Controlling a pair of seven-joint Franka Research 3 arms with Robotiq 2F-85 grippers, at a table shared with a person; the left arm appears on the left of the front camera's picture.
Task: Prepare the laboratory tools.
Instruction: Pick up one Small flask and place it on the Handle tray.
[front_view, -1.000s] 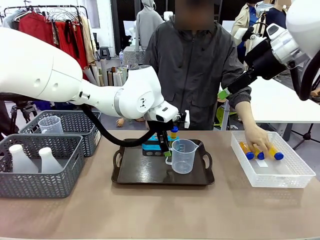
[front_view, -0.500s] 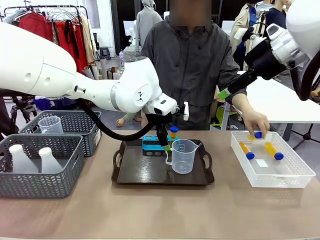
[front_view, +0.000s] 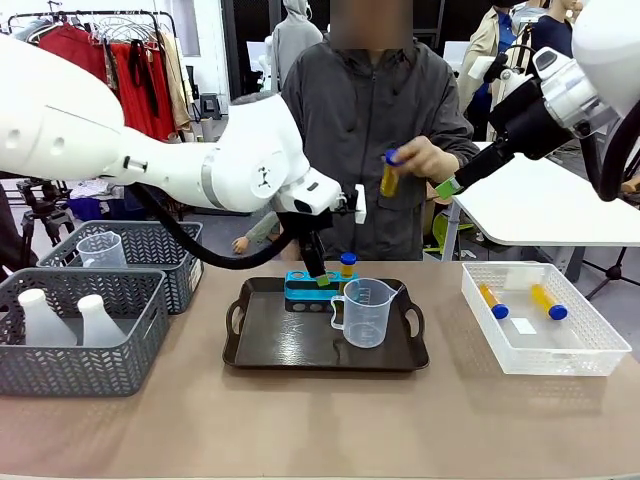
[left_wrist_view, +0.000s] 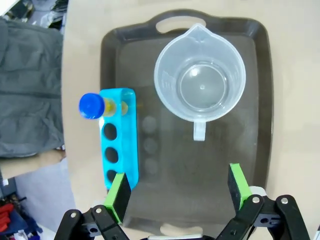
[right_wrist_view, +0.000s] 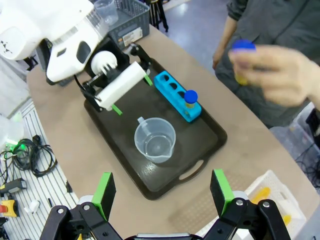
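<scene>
My left jaws stand wide apart, nothing between the pads (left_wrist_view: 119, 192), and hang low over the tray (left_wrist_view: 225, 150) just beside the rack (left_wrist_view: 119, 137). My right jaws are likewise apart and empty, pads (right_wrist_view: 220, 190) spread, held high above the surface (front_view: 320, 430) and looking down on the tray from the right side. The tray is dark, with a handle at each end, and lies at the middle of the surface. On it, nearest me, stands the beaker (front_view: 365, 312), upright, with its handle towards my left. Behind the beaker the rack lies along the tray's far edge; one tube (front_view: 346, 264), yellow with a blue cap, stands upright in the hole at the rack's right end. To the right of the tray, apart from it, sits the crate (front_view: 560, 362); two tubes (front_view: 492, 301) lie flat in it, side by side and apart, caps towards me. To the left of the tray sit two baskets. The near basket (front_view: 80, 375) holds two flasks (front_view: 40, 318), upright and just beside each other. The far basket (front_view: 160, 240) holds a second beaker (front_view: 100, 250), upright. Beyond the surface stands the person (front_view: 380, 120); a raised hand (front_view: 428, 160) grips a further tube (front_view: 389, 176), cap up, in the air beyond the tray's right part, close to my right jaws.
</scene>
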